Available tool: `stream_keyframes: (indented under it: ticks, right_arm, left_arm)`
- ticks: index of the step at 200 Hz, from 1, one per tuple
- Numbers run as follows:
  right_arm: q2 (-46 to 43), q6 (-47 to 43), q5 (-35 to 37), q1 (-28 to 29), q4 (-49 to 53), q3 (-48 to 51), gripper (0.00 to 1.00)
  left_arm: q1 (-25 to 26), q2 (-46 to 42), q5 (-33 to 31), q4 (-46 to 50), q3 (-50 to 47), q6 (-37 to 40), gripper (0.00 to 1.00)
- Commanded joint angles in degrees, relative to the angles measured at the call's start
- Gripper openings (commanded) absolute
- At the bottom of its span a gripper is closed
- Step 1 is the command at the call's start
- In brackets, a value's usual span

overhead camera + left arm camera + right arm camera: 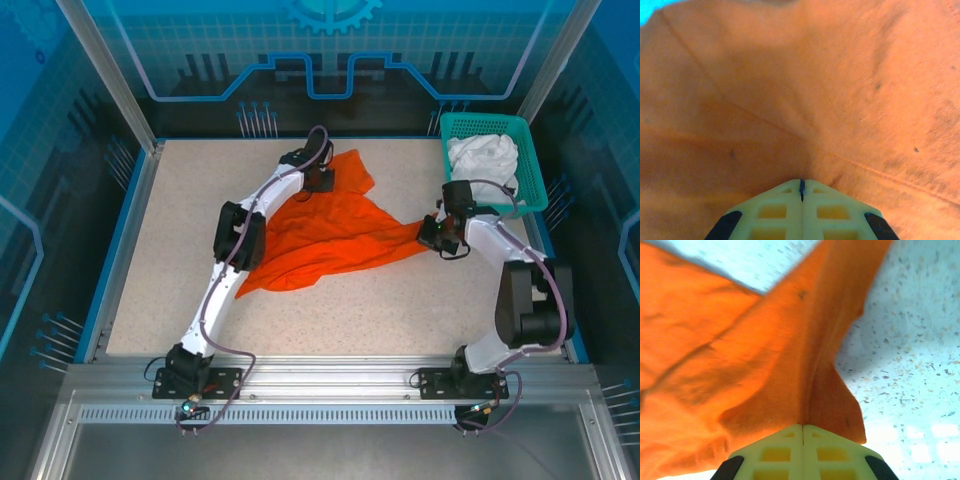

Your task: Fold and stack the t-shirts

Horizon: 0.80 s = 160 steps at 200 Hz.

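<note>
Orange cloth is where this could go wrong: each hand pinches only a thin edge of the orange t-shirt (320,240). A pull in opposite directions, or too quick a lift, could draw the fabric out from between the fingers and drop it in a heap on the bench (400,310). The shirt also lies crumpled rather than flat, so raising it this way may leave a sleeve tucked under.

The left hand (801,182) is clenched on the cloth at the shirt's far edge, with fabric spreading ahead of its tips. The right hand (802,426) is clenched on a corner at the shirt's right end, where the cloth tents up off the bench. The shirt lies between the two hands, mid-bench. The white t-shirt (483,158) sits bunched in the teal basket (536,170) at the far right, just beyond the right hand.
</note>
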State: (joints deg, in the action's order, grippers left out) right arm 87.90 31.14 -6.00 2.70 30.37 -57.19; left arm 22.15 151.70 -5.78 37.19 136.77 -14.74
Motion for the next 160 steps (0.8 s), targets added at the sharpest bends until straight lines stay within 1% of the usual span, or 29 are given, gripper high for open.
stream_keyframes:
  ticks: [1,25,46,49,54,58,63,72,80,91,100,133,149,160]
  right_arm:
    - [-4.7,0.1,0.4,0.8,0.7,0.1,0.00]
    - [-8.9,0.1,0.4,0.8,2.0,0.1,0.00]
    - [-12.0,-0.1,0.5,1.0,3.4,-0.5,0.00]
    - [-12.3,-0.2,0.5,1.1,3.8,-0.7,0.00]
    - [-12.7,-0.2,0.5,1.2,4.4,-1.1,0.00]
    - [-12.9,-0.4,0.6,1.3,4.8,-1.4,0.00]
    - [-13.2,-0.5,0.6,1.5,5.2,-1.7,0.00]
    - [-13.8,-0.7,0.8,1.9,5.8,-2.2,0.00]
    - [-14.1,-0.9,0.8,2.1,6.1,-2.4,0.00]
    - [-14.3,-1.1,0.8,2.4,6.4,-2.5,0.00]
    - [-14.3,-1.2,0.7,2.5,6.7,-2.6,0.00]
    - [-14.5,-1.8,-0.3,2.8,7.3,-2.6,0.00]
    - [-15.1,-2.2,-0.5,2.8,7.2,-2.2,0.00]
    - [-15.5,-2.5,-0.8,2.8,7.2,-2.1,0.00]
  left_arm:
    - [-1.9,-9.5,-0.6,-7.9,-7.5,-2.4,0.00]
    - [-3.1,-14.7,-0.4,-11.9,-13.5,-3.0,0.00]
    - [-3.7,-15.2,3.3,-9.3,-12.3,-2.4,0.01]
    - [-3.7,-15.0,3.5,-8.3,-11.7,-2.0,0.08]
    - [-3.6,-14.6,3.9,-6.7,-10.7,-1.3,0.25]
    - [-3.6,-14.2,3.7,-5.3,-9.9,-0.8,0.37]
    - [-3.5,-13.8,3.0,-3.5,-9.0,-0.4,0.48]
    - [-3.6,-13.2,-0.4,-0.5,-8.0,-0.2,0.63]
    - [-3.8,-12.8,-3.0,1.4,-7.7,-0.1,0.70]
    - [-4.1,-12.1,-5.8,3.7,-7.3,-0.7,0.74]
    - [-4.6,-10.9,-6.6,5.8,-6.4,-1.2,0.76]
    - [-6.3,-4.1,-7.2,14.2,2.6,-1.2,0.78]
    - [-7.7,-1.8,-6.7,15.3,5.4,-1.1,0.78]
    - [-8.6,-0.9,-5.2,14.6,6.6,-0.5,0.78]
